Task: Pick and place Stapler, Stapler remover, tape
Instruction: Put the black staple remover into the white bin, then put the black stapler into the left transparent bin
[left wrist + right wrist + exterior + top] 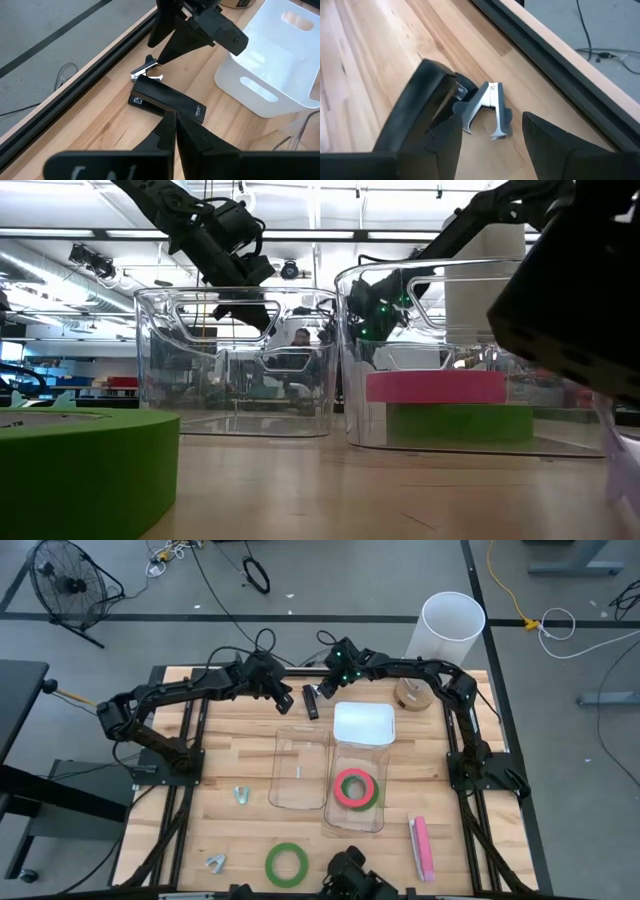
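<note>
Near the bottom of the high view a green tape roll point(287, 863) lay flat on the wooden surface point(230, 755), with a pink stapler point(422, 847) to its right and two small staple removers point(241, 795) to its left; all looked light and rigid. In the middle of the frame stood two clear bins; the left clear bin point(299, 768) seemed nearly empty, while the right clear bin point(355, 788) held a red-pink tape roll point(354, 787) stacked on a green one point(460, 423). Beyond them, in the upper middle, a black stapler point(311, 701) lay at the far edge with a silver staple remover point(491, 110) just beside it; the right claw point(492, 132) hovered over that remover, fingers apart and straddling it without touching, by the look of its wrist view; the left claw point(169, 131) hung over the black stapler with fingers pressed together and empty. The remover would likely handle as a small, stiff, light thing with smooth metal and sprung jaws, apt to slip or pivot; pinching across its flat sides near the hinge seemed the surest hold. A white bin point(363, 723) sat behind the right bin, and a white cylinder point(446, 630) stood at upper right.
</note>
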### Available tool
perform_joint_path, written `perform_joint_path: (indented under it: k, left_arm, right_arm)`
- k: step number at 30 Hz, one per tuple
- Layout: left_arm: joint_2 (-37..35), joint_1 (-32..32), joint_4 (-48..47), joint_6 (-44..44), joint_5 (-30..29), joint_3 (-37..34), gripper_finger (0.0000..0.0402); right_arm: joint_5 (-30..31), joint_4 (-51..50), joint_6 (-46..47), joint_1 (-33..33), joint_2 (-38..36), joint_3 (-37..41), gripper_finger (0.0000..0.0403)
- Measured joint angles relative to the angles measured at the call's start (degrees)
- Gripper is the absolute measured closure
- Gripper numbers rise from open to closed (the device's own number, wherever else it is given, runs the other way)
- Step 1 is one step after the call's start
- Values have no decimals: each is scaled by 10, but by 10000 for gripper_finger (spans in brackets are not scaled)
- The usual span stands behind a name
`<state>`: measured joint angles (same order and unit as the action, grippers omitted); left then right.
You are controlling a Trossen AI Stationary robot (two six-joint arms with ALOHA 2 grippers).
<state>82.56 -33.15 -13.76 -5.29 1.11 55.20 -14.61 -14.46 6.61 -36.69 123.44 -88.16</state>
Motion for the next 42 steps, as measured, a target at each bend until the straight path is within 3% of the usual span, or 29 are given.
perform_joint_path:
  k: [6,16,20,25,29,32,37,42]
  left_arm:
    - [0,0,0,0,0,0,388]
    - [0,0,1,-4,0,0,388]
    - [0,0,2,-5,0,0,388]
    - [0,0,39,-3,2,0,388]
    - [0,0,56,-5,6,0,388]
    - [0,0,53,-19,10,0,388]
    - [11,16,54,7,25,0,388]
    - [51,37,53,43,-29,0,387]
  right_arm:
    - [0,-1,-1,-5,0,0,201]
    - [-38,-14,39,-28,0,0,250]
    - [12,-55,-1,-9,0,0,268]
    - [33,-49,-30,17,-9,1,343]
    - [0,-47,-38,20,-53,1,395]
    - [-17,-100,-45,28,-91,1,388]
    - [-24,-228,-95,79,-151,2,335]
    - [-24,-291,-90,151,-185,24,282]
